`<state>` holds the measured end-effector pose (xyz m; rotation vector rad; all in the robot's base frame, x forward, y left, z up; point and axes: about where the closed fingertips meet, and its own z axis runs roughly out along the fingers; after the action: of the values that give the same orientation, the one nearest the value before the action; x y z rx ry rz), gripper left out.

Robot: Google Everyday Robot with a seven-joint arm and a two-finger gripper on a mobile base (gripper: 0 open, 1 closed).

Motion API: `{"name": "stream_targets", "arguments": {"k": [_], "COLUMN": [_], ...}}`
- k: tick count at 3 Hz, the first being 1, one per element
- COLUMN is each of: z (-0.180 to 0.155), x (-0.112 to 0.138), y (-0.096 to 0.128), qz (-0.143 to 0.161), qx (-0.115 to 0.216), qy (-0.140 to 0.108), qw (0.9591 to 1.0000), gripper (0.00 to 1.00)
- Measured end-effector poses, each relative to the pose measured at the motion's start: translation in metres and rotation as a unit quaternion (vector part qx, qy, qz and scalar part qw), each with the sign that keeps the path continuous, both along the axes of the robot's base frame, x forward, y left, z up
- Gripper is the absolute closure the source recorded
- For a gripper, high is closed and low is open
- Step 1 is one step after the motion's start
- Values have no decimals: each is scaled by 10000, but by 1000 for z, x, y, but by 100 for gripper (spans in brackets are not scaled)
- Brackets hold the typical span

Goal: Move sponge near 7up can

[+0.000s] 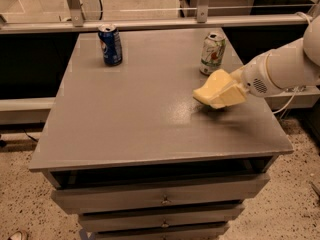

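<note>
We find the sponge (206,93) held in the gripper (227,92) over the table's (140,119) right side, just before the 7up can (212,53); another can (110,45) stands back left.
</note>
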<state>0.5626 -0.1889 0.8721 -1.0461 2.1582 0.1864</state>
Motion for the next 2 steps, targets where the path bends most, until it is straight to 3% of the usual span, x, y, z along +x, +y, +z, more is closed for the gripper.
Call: {"name": "stream_targets", "arguments": {"k": [2], "z": [-14], "x": [68], "y": [-53], "qz": [-396], "qx": [90], "qy": [-193], "qw": [9990], "gripper": [98]}}
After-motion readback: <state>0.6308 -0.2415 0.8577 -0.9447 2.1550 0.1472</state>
